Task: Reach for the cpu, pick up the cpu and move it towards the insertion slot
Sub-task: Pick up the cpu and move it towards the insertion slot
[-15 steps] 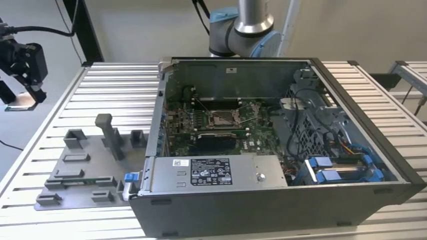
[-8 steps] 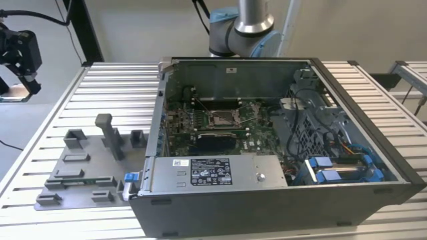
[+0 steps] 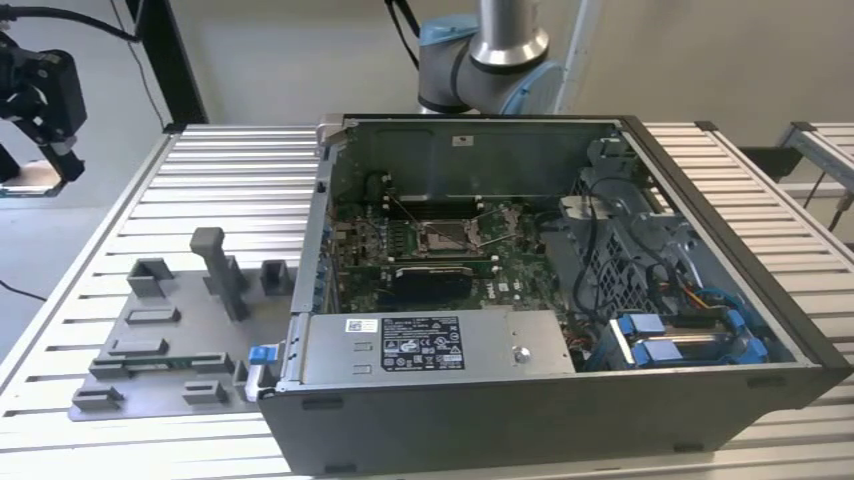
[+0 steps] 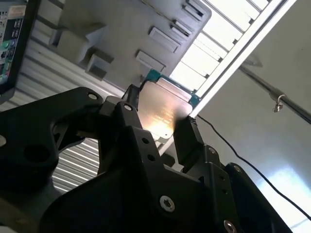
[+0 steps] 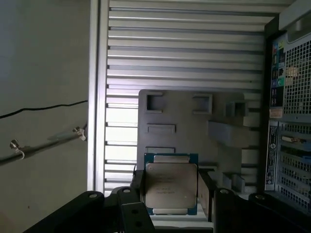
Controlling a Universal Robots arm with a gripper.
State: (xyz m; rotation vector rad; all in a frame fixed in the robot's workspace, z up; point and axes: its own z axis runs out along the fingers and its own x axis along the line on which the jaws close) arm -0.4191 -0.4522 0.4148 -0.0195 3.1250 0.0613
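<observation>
So the gripper (image 5: 171, 196) is clamped on the cpu (image 5: 171, 184), one finger on each of two opposite edges, with the silvery face up toward the wrist cameras. My guess is the edge pinch keeps the chip flat and leaves its underside untouched for seating.

It's hanging in the air over the grey fixture plate (image 3: 174, 340), at the exterior view's left side of the slatted table (image 3: 227, 190). So the pick looks done.

The insertion slot (image 3: 445, 235) sits on the green board inside the open computer case (image 3: 721, 230), well apart to the exterior view's right. The carry has barely covered any ground.
</observation>
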